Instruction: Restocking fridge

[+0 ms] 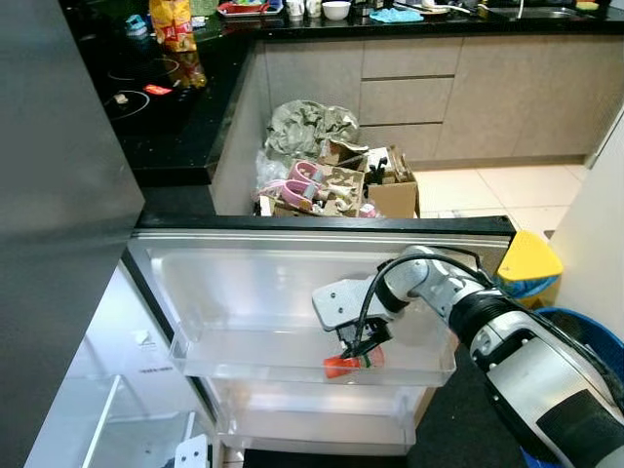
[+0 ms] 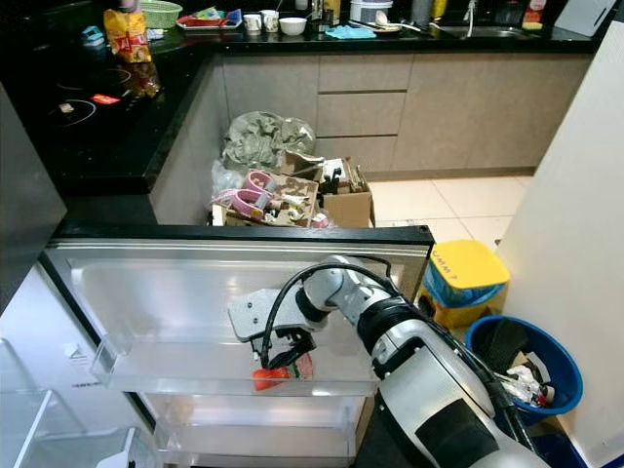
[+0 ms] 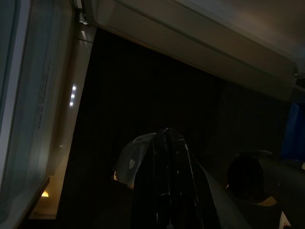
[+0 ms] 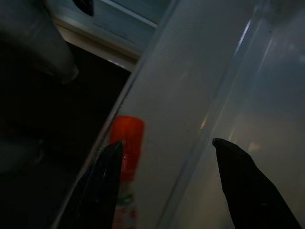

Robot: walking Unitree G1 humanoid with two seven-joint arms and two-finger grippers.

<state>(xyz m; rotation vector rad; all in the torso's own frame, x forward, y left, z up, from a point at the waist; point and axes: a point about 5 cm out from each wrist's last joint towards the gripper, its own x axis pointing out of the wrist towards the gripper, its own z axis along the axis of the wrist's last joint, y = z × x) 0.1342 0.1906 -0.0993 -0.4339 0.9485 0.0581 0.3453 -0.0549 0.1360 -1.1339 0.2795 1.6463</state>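
Red-capped bottle (image 1: 343,366) lying in door shelf (image 1: 292,369), lower centre; right gripper (image 4: 167,157) hovering above, fingers spread, likely releasing. Left gripper (image 3: 167,191) idling, fingers pressed together.

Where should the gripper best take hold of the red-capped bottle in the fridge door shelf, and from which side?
Probably at the red cap end of the bottle, from above: it lies in the door shelf, whose front wall blocks the sides. The right gripper hangs open over it.
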